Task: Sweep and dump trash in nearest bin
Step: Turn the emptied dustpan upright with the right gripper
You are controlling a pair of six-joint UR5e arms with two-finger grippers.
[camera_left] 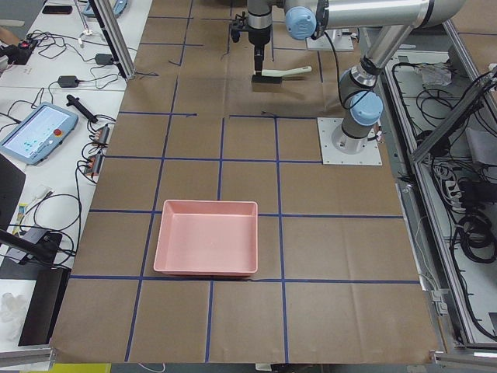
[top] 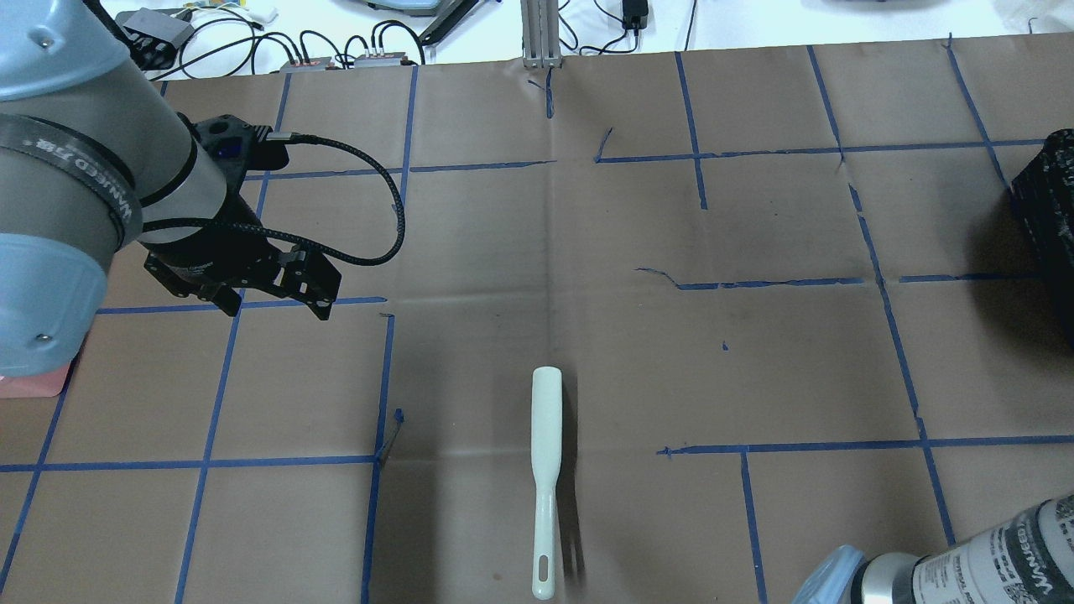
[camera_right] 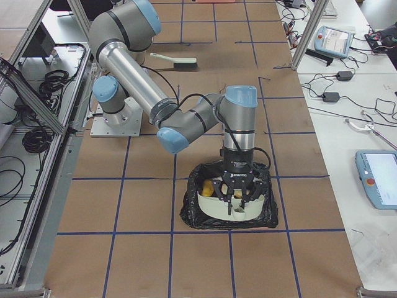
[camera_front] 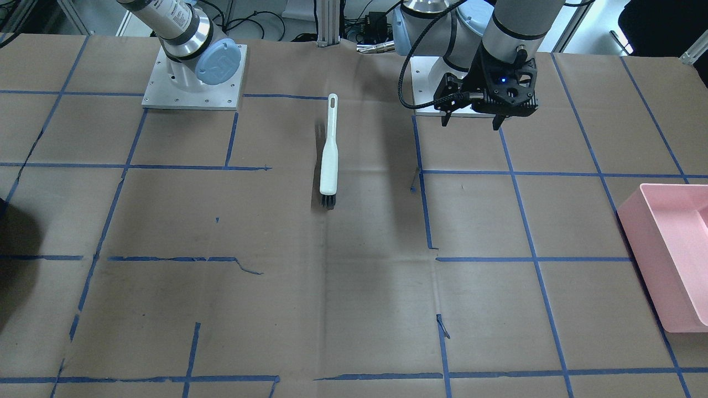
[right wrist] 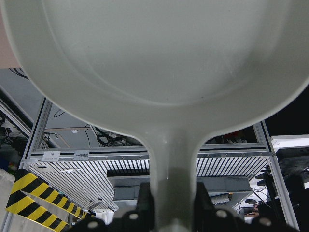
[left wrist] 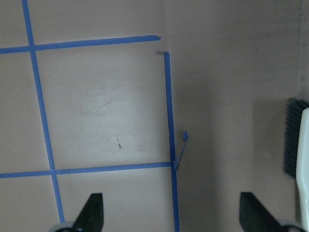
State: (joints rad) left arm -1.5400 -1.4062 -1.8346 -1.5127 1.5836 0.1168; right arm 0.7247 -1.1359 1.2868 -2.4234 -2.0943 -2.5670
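My right gripper [right wrist: 174,205] clamps the dustpan [right wrist: 154,72] handle over the black bin [camera_right: 189,218]. My left gripper [left wrist: 174,212] hangs wide open near the brush [camera_front: 328,160].

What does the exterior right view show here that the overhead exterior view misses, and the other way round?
Only exterior right: the right tool holding a white dustpan over the black-lined bin, with a yellow lump at the pan's rim. Only overhead: the left tool, open, hovering left of the white brush. Both: that brush lying flat on the table; overhead catches just the bin's edge.
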